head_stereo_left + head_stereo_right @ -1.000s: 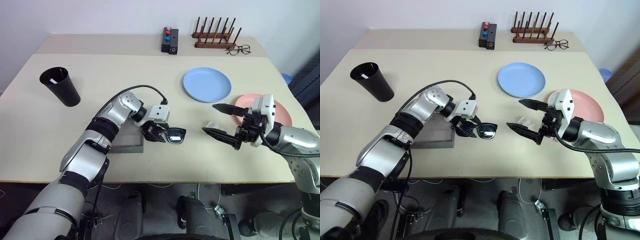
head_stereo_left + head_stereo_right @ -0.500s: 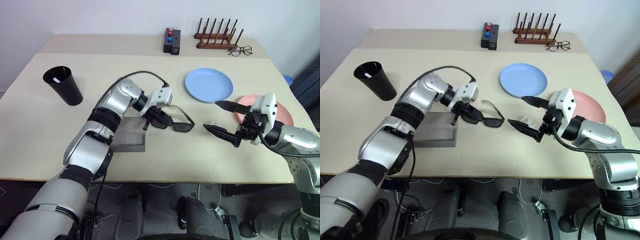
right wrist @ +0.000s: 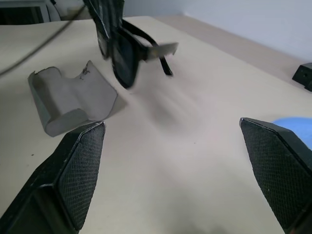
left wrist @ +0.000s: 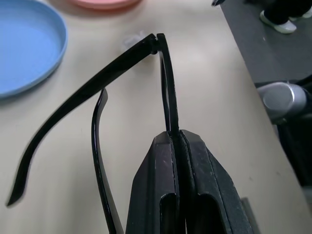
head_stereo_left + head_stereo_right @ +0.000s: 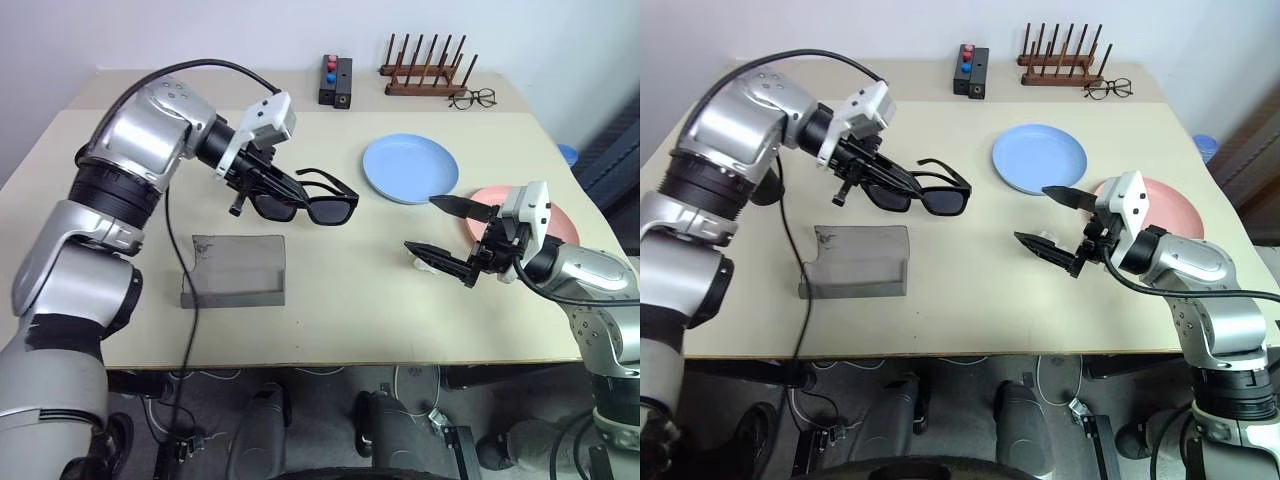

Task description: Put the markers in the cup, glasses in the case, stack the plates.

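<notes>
Sunglasses held aloft, case below.
Left hand (image 5: 262,183) clamps the glasses (image 5: 305,201), arms unfolded; the case (image 5: 235,270) lies beneath it, long axis crosswise. Right hand (image 5: 447,237) gapes empty.

From the right wrist, the right gripper (image 3: 178,170) has its jaws spread wide, two black textured fingers (image 3: 80,170) rising with bare tabletop (image 3: 185,161) between them. Beyond, the black sunglasses (image 3: 127,51) hang above the tabletop with arms unfolded, pinched in the left gripper (image 3: 108,17). Below and beside them the grey case (image 3: 73,100) lies on the tabletop. A sliver of the blue plate (image 3: 292,122) shows by one finger
</notes>
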Controlling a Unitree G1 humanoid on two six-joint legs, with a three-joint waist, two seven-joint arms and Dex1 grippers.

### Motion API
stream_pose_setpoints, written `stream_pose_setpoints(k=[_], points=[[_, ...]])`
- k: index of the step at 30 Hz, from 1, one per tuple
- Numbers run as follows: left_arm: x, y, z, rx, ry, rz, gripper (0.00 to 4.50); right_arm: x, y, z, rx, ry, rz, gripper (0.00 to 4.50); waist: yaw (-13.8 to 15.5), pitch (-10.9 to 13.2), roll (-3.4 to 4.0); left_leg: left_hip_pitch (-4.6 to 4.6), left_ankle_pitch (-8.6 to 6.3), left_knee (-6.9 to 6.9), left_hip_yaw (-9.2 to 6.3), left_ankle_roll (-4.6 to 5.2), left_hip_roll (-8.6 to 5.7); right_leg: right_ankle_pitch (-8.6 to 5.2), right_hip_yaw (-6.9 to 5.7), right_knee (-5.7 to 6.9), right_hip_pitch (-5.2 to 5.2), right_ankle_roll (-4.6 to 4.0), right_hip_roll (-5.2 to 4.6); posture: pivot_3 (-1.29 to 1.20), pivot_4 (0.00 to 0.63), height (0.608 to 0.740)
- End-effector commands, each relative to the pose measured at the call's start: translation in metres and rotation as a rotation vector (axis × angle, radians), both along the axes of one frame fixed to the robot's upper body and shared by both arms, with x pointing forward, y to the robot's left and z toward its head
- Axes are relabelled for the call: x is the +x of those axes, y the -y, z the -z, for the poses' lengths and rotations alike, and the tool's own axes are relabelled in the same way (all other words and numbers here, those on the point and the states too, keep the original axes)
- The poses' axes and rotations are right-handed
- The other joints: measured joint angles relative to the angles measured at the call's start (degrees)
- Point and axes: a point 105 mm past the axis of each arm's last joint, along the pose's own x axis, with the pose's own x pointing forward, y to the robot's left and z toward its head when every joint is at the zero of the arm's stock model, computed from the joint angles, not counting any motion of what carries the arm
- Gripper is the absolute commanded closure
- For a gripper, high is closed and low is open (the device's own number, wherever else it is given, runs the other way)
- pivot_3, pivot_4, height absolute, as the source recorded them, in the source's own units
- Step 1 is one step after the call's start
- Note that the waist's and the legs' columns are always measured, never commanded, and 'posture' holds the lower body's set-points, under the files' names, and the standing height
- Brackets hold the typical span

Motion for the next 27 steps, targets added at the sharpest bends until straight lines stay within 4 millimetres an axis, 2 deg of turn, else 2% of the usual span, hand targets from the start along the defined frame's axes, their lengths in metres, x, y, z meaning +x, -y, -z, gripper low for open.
stream_pose_setpoints(k=[1,7,10,14,22,27], points=[[-0.027,-0.008,-0.015,-0.058,-0.079,0.036,4.5,0.0,0.0,-0.008,0.003,0.044,-0.008,0.0,-0.2,0.0,0.03,0.02,0.0,-0.03,0.01,0.0,0.0,-0.01,0.03,0.02,0.0,0.0,0.0,0.0,0.15,0.74],[-0.049,-0.039,-0.026,-0.111,-0.227,-0.065,4.5,-0.001,0.0,-0.007,0.0,0.044,-0.013,0.0,-0.1,0.0,0.06,0.11,0.01,-0.11,0.02,-0.01,0.01,-0.03,0.03,0.09,-0.02,0.0,0.01,0.0,0.15,0.74],[-0.061,-0.053,-0.024,-0.095,-0.276,-0.11,4.5,0.0,0.0,-0.007,0.001,0.041,-0.013,0.0,0.0,0.0,0.06,0.08,0.01,-0.09,0.02,-0.02,0.0,-0.04,0.03,0.05,-0.02,0.0,0.0,0.0,0.15,0.74],[-0.067,-0.072,-0.015,-0.08,-0.302,-0.163,4.5,0.001,-0.001,-0.006,0.003,0.04,-0.017,0.0,0.0,0.0,0.06,0.12,0.01,-0.14,0.04,-0.03,0.0,-0.04,0.04,0.03,-0.01,0.0,-0.01,0.0,0.15,0.74],[-0.064,-0.1,0.01,-0.083,-0.402,-0.303,4.5,0.003,-0.001,-0.005,-0.002,0.036,-0.026,0.0,0.0,0.0,0.06,0.1,0.01,-0.13,0.05,-0.04,0.0,-0.04,0.03,0.03,-0.02,-0.01,-0.01,0.0,0.15,0.74],[-0.062,-0.105,0.031,-0.048,-0.469,-0.346,4.5,0.004,-0.002,-0.006,-0.006,0.038,-0.029,0.0,0.0,0.0,0.06,0.1,0.01,-0.13,0.07,-0.04,0.0,-0.04,0.04,0.02,-0.04,0.0,-0.02,0.0,0.15,0.74]])
